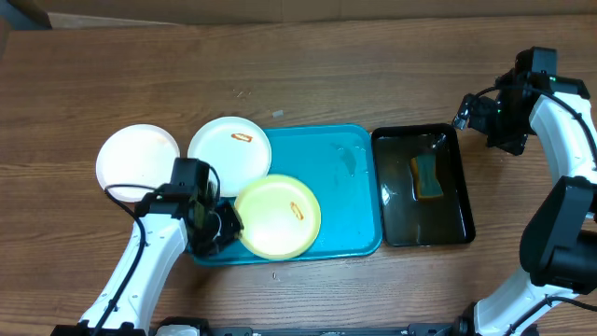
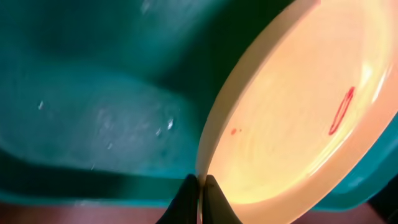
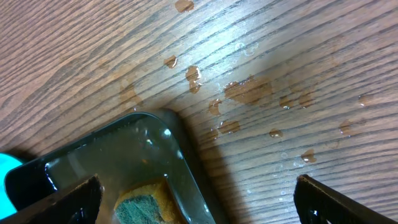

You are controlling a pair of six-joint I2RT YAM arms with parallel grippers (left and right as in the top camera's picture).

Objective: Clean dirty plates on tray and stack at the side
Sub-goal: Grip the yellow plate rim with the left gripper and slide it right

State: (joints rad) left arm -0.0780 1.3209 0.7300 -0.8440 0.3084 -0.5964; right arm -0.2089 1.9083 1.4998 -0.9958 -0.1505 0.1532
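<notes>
The turquoise tray [image 1: 345,187] lies mid-table. A pale yellow-green plate [image 1: 277,217] with an orange-red smear sits at its front left. A white plate [image 1: 229,146] with a smear overlaps the tray's back left corner. A second white plate [image 1: 137,157] lies on the table left of the tray. My left gripper [image 1: 224,224] is shut on the yellow-green plate's left rim; the left wrist view shows the fingertips [image 2: 200,186] pinching the rim of this plate [image 2: 292,118]. My right gripper [image 1: 485,117] is open and empty, above the table by the black tray's far right corner.
A glossy black tray [image 1: 451,201] holding water and a green-and-yellow sponge [image 1: 427,177] stands right of the turquoise tray; its corner [image 3: 155,134] and sponge [image 3: 140,208] show in the right wrist view. Water drops [image 3: 249,90] spot the wood there.
</notes>
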